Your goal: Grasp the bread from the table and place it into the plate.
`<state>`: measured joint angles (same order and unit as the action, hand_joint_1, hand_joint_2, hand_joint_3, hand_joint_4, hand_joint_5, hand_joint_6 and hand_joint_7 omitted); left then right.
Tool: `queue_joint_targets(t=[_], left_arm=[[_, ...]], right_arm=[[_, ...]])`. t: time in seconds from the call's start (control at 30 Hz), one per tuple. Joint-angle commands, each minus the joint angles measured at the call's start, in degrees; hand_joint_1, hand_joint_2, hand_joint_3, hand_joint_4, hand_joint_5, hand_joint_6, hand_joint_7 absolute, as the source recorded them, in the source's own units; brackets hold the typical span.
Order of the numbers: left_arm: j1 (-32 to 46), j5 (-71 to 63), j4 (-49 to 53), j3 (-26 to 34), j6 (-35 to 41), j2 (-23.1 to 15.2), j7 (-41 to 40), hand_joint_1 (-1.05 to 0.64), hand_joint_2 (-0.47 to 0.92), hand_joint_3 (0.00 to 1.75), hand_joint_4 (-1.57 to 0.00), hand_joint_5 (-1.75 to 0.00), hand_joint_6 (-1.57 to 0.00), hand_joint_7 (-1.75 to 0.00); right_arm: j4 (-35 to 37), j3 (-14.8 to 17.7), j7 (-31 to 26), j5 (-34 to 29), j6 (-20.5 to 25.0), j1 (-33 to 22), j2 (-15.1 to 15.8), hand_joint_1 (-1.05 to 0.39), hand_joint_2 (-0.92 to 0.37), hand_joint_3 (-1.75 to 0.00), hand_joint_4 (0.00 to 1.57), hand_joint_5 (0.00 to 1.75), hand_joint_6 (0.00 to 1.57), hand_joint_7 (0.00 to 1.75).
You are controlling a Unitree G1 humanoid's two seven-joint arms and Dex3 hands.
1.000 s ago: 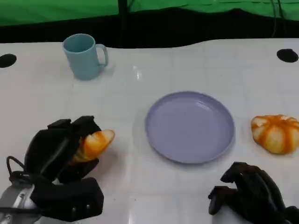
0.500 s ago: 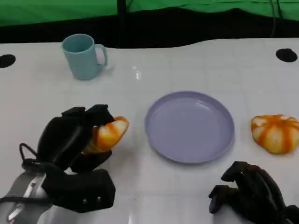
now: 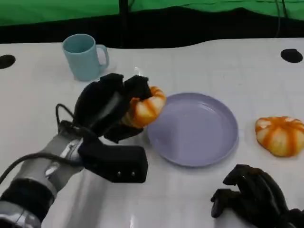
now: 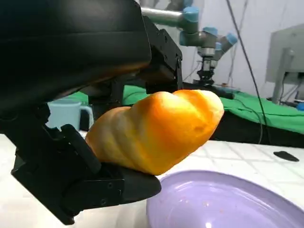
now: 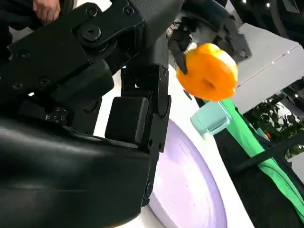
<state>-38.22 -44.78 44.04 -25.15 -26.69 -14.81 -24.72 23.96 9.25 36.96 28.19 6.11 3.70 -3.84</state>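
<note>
At the plate's [image 3: 192,129] left rim, the left hand [image 3: 107,107] is carrying the bread [image 3: 145,107], fingers [image 3: 137,88] wrapping it. Next move: travelling right over the plate, lowering, releasing.

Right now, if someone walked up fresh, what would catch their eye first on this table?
Probably the left hand, raised over the table with its fingers gripping an orange-glazed bread at the left rim of the lilac plate. Next, a second striped bun lying on the table to the plate's right, and the light blue mug standing at the far left.
</note>
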Motion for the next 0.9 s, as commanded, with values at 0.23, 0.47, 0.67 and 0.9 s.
queue_joint_targets(t=[0.23,0.47,0.67,0.9], left_arm=[[-8.7,-0.5,7.0,-3.8,1.8,5.9,1.0,-0.27,0.49,1.03,-0.92,-1.75,-0.82,-1.29],[-11.8,-0.5,11.8,-5.5,1.9,8.4,0.6,-0.3,0.5,1.07,-0.93,-1.75,-0.75,-1.48],[-15.0,-1.8,18.6,-8.2,3.4,13.1,-2.6,-0.29,0.5,1.07,-0.96,-1.75,-0.84,-1.22],[-17.0,-2.3,22.9,-10.0,4.0,15.4,-3.4,-0.3,0.68,0.74,-0.91,-1.75,-0.78,-1.16]], right_arm=[[-1.5,-0.1,0.6,0.4,-0.2,-1.3,0.2,-1.04,-0.7,0.0,1.57,0.73,1.57,0.37],[-1.6,0.0,0.3,0.5,0.0,-1.3,0.1,-1.05,-0.7,0.0,1.57,0.74,1.57,0.39],[-2.6,-0.3,0.1,0.2,0.1,-2.0,0.2,-1.05,-0.7,0.0,1.57,0.74,1.57,0.38],[-3.2,-0.4,-0.6,-0.1,0.2,-2.2,0.2,-1.05,-0.71,0.0,1.57,0.76,1.57,0.41]])
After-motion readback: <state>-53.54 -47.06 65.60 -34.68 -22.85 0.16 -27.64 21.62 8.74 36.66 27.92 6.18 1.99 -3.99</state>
